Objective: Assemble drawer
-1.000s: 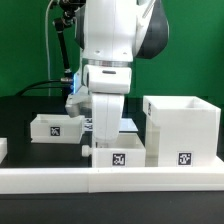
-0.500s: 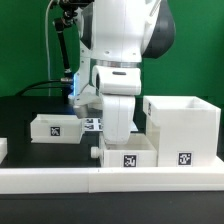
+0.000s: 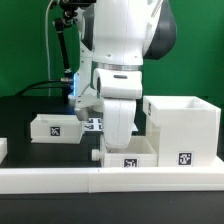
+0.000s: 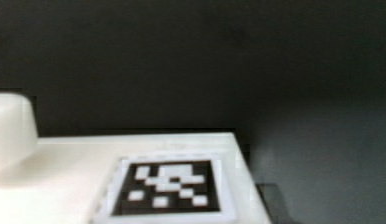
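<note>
A: Biggest first: the arm [image 3: 120, 50] fills the upper centre of the exterior view, with its wrist low at centre.
B: End effector?
A: Its fingers are hidden behind the arm, and the wrist view shows none clearly. Apart or together, cannot tell.
B: Drawer parts?
A: Right middle, the casing [image 3: 181, 128], upright with an open top. Lower centre, the middle tray [image 3: 130, 152], just beside the casing, maybe touching, its front along the rail [image 3: 50, 182]. Left middle, the left tray [image 3: 55, 127], well apart on the tabletop [image 3: 20, 110].
B: Key relation?
A: The middle tray sits directly under the end effector. Its long side seems to run across the frame, towards the casing. Its tag [image 4: 169, 187] is close in the wrist view. My guess is it goes sideways into the casing next.
</note>
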Available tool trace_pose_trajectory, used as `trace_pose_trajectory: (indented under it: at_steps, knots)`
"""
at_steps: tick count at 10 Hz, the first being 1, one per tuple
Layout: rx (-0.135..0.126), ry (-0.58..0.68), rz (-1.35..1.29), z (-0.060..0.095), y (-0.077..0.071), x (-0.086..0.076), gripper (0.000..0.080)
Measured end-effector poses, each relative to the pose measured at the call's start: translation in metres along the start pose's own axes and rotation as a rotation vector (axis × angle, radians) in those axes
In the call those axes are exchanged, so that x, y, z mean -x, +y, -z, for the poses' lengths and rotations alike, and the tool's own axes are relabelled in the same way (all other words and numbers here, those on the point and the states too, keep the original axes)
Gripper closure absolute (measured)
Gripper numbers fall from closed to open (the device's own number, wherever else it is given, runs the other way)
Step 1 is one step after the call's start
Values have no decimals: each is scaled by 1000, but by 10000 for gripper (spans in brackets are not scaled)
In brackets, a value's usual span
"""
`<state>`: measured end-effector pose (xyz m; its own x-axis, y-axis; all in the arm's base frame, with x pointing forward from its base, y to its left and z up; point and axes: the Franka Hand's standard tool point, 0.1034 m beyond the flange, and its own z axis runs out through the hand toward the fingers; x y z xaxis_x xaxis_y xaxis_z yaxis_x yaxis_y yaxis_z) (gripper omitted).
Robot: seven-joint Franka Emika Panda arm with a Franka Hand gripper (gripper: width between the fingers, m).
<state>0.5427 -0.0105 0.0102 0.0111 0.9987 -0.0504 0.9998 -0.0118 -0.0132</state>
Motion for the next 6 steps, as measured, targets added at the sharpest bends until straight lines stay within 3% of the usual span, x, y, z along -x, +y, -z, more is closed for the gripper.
trace_pose_trajectory:
  at_steps: [4, 5, 6]
  knots:
    - [6, 4, -2, -1, 0, -4, 757]
    - [39, 8, -2, -1, 0, -5, 757]
    - [40, 9, -4, -2, 0, -5, 757]
